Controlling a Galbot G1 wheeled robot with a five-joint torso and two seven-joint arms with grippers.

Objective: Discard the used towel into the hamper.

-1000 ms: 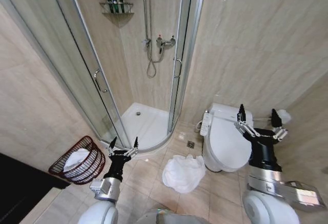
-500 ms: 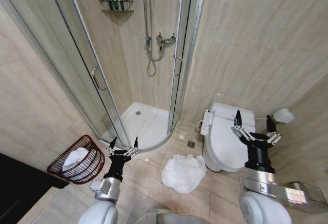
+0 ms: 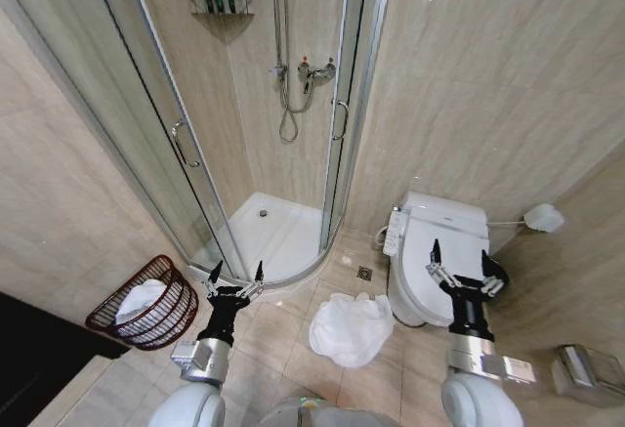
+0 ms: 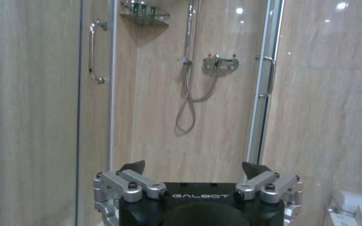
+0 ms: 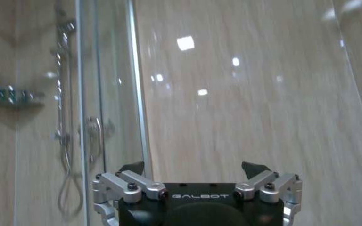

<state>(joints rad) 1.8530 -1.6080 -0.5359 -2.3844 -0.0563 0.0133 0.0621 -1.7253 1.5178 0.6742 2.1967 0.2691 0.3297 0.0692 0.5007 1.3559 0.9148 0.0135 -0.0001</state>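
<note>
Bathroom floor seen from the robot's head. The left gripper (image 3: 235, 272) is raised with its fingers spread and nothing between them; the hamper (image 3: 143, 303), a dark red-brown ribbed basket with white cloth inside, stands on the tiles to that gripper's left, near it but apart. The right gripper (image 3: 459, 261) is likewise spread and empty, held in front of the toilet (image 3: 430, 251). A crumpled white towel (image 3: 350, 328) lies on the floor between the two grippers, nearer the right one and just beside the toilet base. Beyond the left gripper stands the shower stall (image 3: 278, 134) with its glass door, hose and a corner shelf (image 3: 220, 2). In the left wrist view the left gripper's (image 4: 193, 170) fingers point toward the shower hose (image 4: 190, 94).
</note>
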